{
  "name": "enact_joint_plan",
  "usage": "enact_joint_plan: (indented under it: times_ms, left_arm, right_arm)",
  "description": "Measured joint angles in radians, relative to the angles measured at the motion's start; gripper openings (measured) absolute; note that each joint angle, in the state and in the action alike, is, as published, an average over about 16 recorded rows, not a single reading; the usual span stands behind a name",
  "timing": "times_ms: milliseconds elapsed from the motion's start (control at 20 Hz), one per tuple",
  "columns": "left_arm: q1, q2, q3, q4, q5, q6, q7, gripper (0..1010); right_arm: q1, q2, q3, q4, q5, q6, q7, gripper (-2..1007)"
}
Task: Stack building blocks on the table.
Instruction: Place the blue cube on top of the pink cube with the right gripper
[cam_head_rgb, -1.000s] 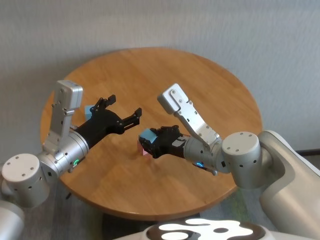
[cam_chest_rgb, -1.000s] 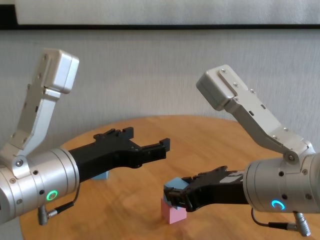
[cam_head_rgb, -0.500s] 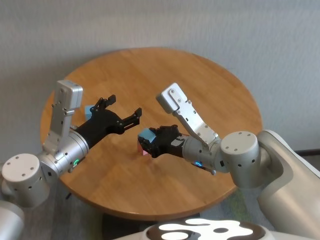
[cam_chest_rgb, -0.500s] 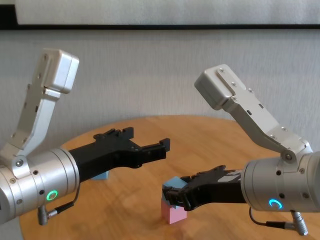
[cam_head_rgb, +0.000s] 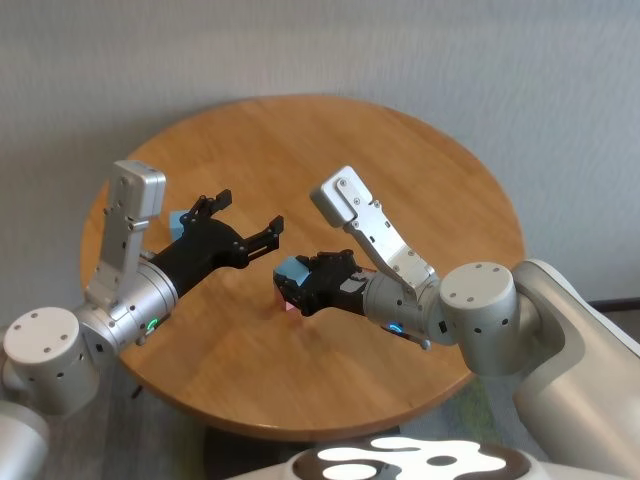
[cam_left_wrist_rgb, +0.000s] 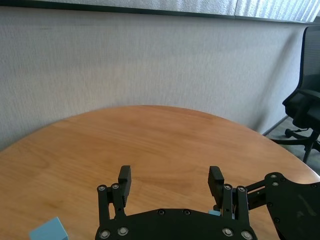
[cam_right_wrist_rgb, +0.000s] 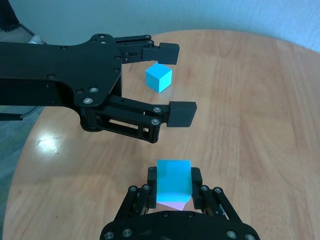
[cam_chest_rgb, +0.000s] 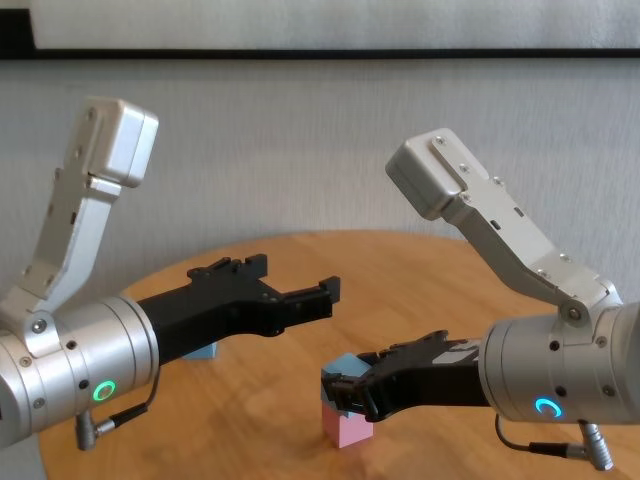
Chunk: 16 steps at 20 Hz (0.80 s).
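I have the right claw (cam_right_wrist_rgb: 175, 186) clamped on a light blue cube (cam_right_wrist_rgb: 173, 180), low at centre frame, just over the pink cube (cam_chest_rgb: 347, 427) so it can land square; the left claw (cam_head_rgb: 246, 222) waits spread wide, the second blue cube (cam_right_wrist_rgb: 158, 77) behind it on the bench (cam_head_rgb: 400, 170)

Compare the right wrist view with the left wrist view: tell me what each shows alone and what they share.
Only the right wrist view shows the pink block, just beneath the light blue block in the right gripper's shut jaws. Only the left wrist view shows an office chair. Both show the wall, the right gripper, the table, the open empty left gripper above it, and the second blue block lying apart.
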Motion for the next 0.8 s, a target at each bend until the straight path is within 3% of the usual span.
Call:
enact_joint_plan:
  times_ms: [400, 800]
  left_arm:
    - [0.0, 0.0, 0.0, 0.0, 0.0, 0.0, 0.0, 1000]
    - [0.0, 0.0, 0.0, 0.0, 0.0, 0.0, 0.0, 1000]
  right_arm:
    - [0.0, 0.0, 0.0, 0.0, 0.0, -0.001, 0.0, 442]
    - [0.0, 0.001, -0.001, 0.0, 0.001, -0.001, -0.001, 676]
